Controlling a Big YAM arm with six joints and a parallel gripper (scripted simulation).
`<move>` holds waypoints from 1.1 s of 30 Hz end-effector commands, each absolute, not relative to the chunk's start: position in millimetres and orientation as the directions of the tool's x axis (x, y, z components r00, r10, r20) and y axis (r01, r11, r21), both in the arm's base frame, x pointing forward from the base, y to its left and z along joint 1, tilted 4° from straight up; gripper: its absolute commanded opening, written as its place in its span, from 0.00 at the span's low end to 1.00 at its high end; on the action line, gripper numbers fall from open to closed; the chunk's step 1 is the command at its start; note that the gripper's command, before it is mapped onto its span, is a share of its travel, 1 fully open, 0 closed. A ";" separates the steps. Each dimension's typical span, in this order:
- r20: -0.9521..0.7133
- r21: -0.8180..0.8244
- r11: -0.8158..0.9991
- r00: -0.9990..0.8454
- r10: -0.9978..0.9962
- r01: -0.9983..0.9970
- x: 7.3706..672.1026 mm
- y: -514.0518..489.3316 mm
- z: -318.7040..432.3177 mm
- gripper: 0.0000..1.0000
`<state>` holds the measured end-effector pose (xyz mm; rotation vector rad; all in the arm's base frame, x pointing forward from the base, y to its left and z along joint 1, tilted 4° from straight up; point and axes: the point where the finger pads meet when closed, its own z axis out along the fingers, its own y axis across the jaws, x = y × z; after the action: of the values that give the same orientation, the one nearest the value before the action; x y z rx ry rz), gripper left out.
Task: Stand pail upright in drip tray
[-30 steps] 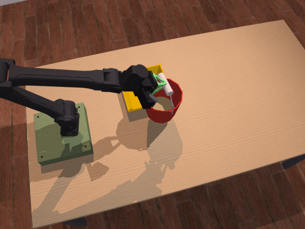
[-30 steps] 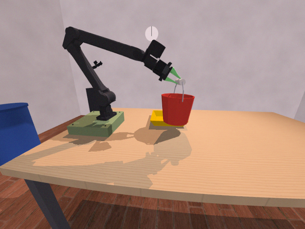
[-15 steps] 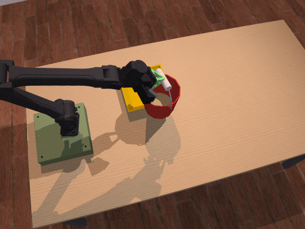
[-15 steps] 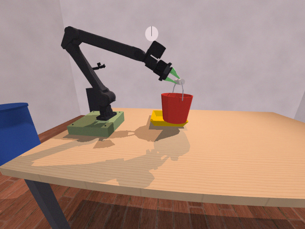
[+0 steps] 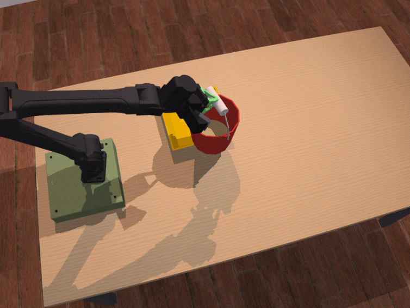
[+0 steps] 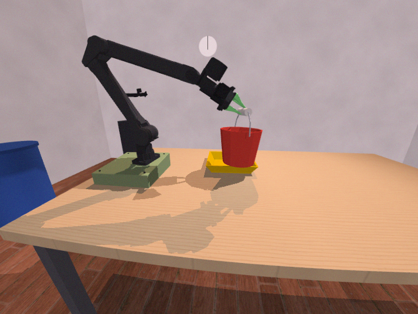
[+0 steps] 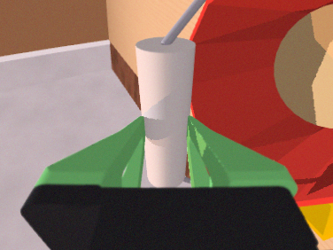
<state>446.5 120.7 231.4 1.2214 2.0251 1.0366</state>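
One gripper [image 6: 241, 107] clamping handle [image 6: 245, 110], pail [image 6: 240, 146] over tray [image 6: 215, 166]

A: Non-task stuff? Wooden table [image 6: 304, 209], light grain, dark legs [image 6: 64, 283], heavy shadows across it.
B: Blue barrel [image 6: 20, 175] at the exterior view's left edge, cut off by the frame.
A: Reddish plank floor [image 5: 99, 39]. Grey walls [image 6: 320, 67].
B: Round white disc [image 6: 207, 45] with a dark vertical line, on the back wall.

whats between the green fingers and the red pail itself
The white handle grip, clamped in the gripper, and wire bail down to the pail; wrist and exterior views.
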 end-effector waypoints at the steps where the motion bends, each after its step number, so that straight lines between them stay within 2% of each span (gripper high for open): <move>1: -0.099 0.896 0.277 -0.452 0.887 0.347 450.1 135.9 290.2 0.21; 33: -0.096 0.887 0.324 -0.556 0.826 0.329 428.5 186.8 286.0 0.21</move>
<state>425.1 173.3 227.8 1.1207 2.1394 1.0788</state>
